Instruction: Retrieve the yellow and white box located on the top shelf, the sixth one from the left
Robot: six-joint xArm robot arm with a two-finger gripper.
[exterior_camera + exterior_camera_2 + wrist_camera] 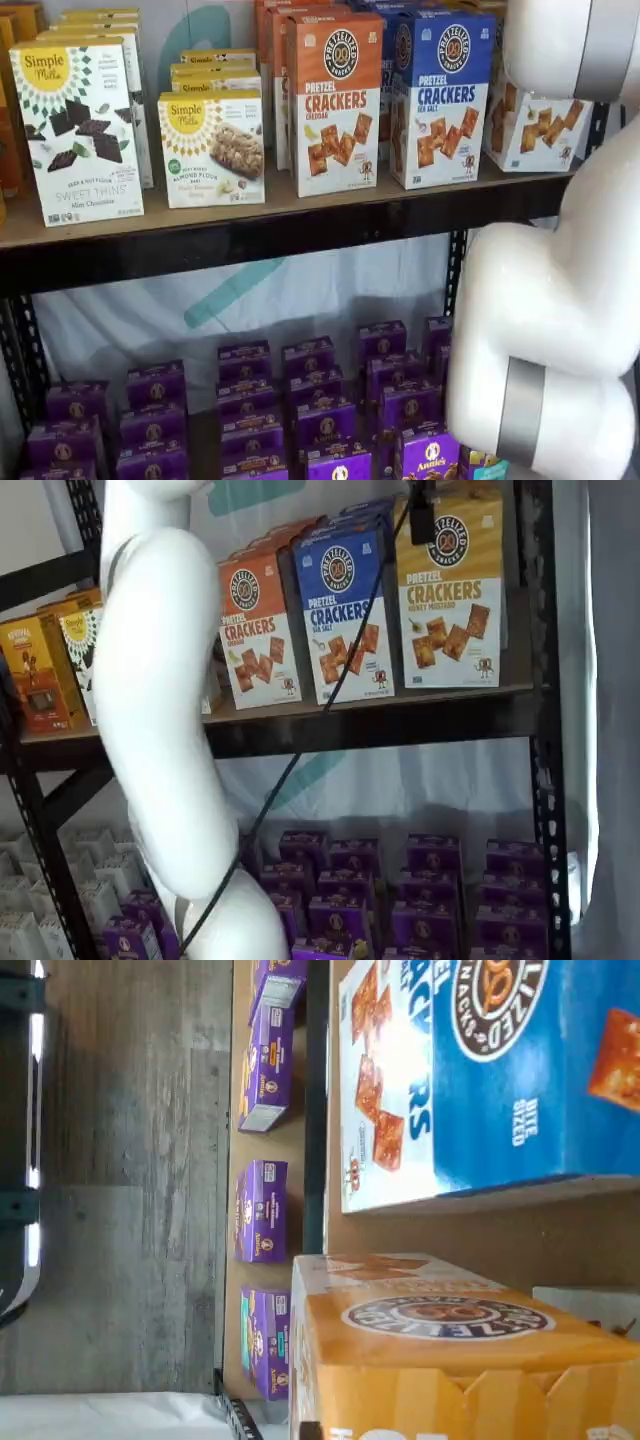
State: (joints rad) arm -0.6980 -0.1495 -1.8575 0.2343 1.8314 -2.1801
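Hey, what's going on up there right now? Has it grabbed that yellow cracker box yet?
Gripper: only a dark tip shows, state unclear. Yellow and white box upright on the top shelf, not lifted. Blue box close beside it.

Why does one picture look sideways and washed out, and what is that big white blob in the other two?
Wrist view: turned on its side, with glare bleaching the white part of the blue pretzel cracker box. In both shelf views the blob is the robot's white arm, close to the camera and soft; in one it hides the upper part of the yellow and white cracker box, which shows whole elsewhere.
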